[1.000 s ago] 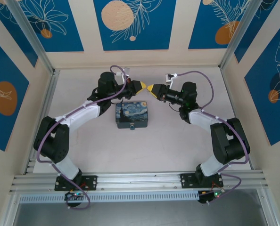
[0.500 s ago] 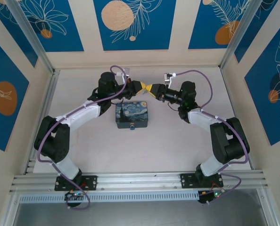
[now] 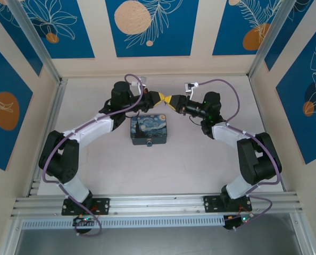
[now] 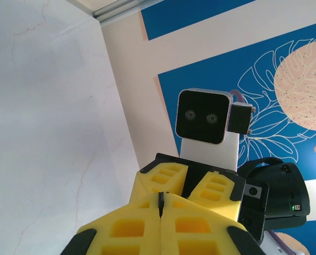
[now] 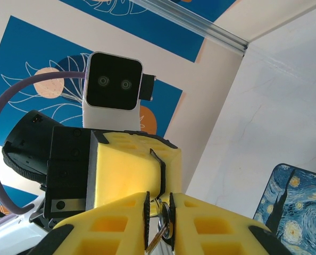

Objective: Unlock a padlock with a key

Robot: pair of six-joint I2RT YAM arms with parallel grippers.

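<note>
- Nearest, the padlock (image 3: 149,144) sits at the near edge of the starry-night box (image 3: 150,127) on the table (image 3: 190,164). It is too small in the top view to read its shackle.
- Farther back, above the box's far edge, the two arms reach inward from left and right with elbows out, their grippers tip to tip.
- The key (image 5: 161,226) is there, between the yellow pads of the right gripper (image 5: 159,204): a tan sliver with a silvery ring.
- It looks light, stiff, thin and slick, so it could twist or slip. The flat head seems the place to pinch, leaving the blade free.
- The right jaws stand narrow around it; whether they bite yet I cannot tell.
- The left gripper (image 4: 160,195) is pressed fully together, with a thin dark edge in its seam, likely the key's other end.
</note>
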